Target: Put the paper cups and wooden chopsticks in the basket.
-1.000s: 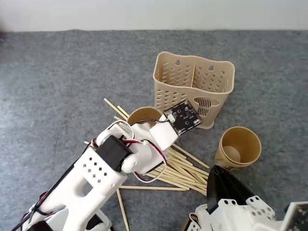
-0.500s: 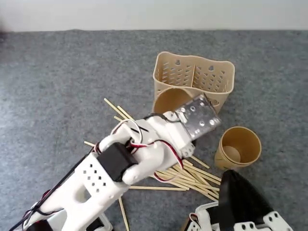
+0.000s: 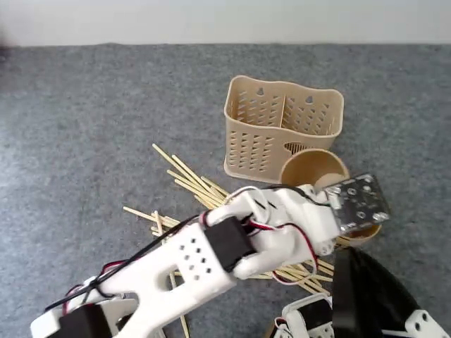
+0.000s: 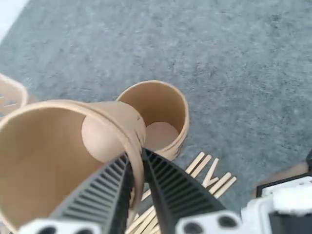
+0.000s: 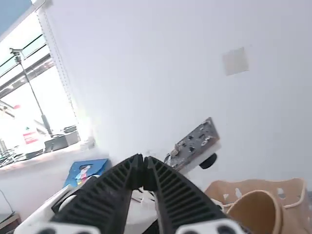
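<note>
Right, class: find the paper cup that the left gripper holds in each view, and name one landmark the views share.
High view: the held cup hangs at the basket's near right corner.
Left wrist view: close up, rim pinched in the left gripper, the second cup beyond it.
Right wrist view: tilted, in front of the basket.
Shared landmark: the basket.

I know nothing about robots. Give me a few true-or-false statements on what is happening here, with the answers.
1. The left gripper pinches the rim of a brown paper cup. True.
2. Both paper cups already sit in the basket. False: the held one is outside the beige plastic basket, and the other paper cup stands on the grey carpet.
3. The wooden chopsticks lie scattered on the carpet. True.
4. The right gripper holds a chopstick. False: its fingers are shut on nothing.
</note>
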`<state>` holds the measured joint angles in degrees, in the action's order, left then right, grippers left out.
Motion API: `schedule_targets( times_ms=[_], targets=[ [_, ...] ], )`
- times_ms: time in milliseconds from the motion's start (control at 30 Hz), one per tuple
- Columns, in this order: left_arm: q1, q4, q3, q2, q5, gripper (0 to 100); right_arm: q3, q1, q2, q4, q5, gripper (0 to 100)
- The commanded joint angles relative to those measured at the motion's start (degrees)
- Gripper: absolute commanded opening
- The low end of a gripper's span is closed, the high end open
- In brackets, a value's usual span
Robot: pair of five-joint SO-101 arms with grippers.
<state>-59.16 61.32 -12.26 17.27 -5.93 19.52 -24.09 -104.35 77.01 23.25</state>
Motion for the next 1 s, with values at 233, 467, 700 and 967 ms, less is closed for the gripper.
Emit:
schedule_targets(
  times_ms=[233,467,700,967],
  targets=[
    [-5.71,2.64,10.24,-4.22,-0.97,1,-1.05,-2.15,0.31,-4.18,0.44,0.9],
    [-5.98,2.46,14.29,-9.41,-1.05,1,-1.14,-2.15,0.31,-4.62,0.44,0.9],
    [-5.89,2.55,21.41,-18.73,-1.05,1,-1.05,-2.15,0.31,-4.00,0.44,0.9],
    [-5.89,2.55,25.36,-21.80,-2.20,1,-1.05,-2.15,0.31,-4.00,0.44,0.9]
  ],
)
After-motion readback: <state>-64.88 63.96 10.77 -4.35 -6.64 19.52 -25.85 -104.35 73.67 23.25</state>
